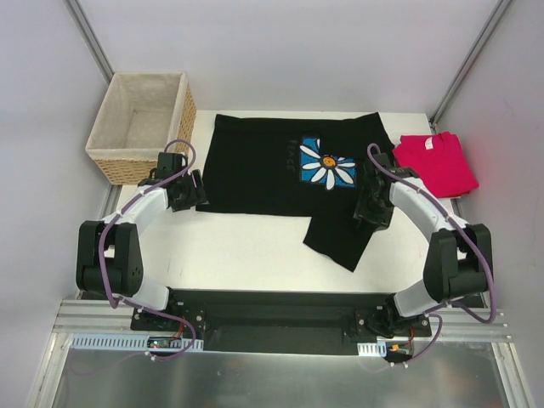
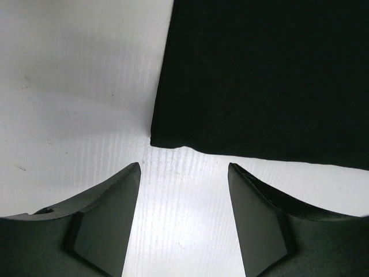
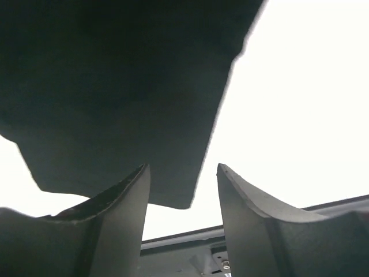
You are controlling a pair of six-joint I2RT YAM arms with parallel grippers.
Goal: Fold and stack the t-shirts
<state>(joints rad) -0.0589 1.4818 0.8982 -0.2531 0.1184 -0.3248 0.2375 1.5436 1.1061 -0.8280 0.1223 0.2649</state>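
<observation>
Top external: black shirt (image 1: 255, 161) spread (red shirt (image 1: 435, 163) beside).

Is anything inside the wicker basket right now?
Inside the wicker basket only its pale cloth lining shows, with nothing lying on it. The near wall may hide a strip of the floor.

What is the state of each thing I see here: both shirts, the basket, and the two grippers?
Black t-shirt: spread out, lower right part skewed, not yet folded.
Red t-shirt: folded, lying apart on the right.
Basket: upright, only its lining visible inside.
Left gripper: open, empty.
Right gripper: open, over black cloth.
</observation>
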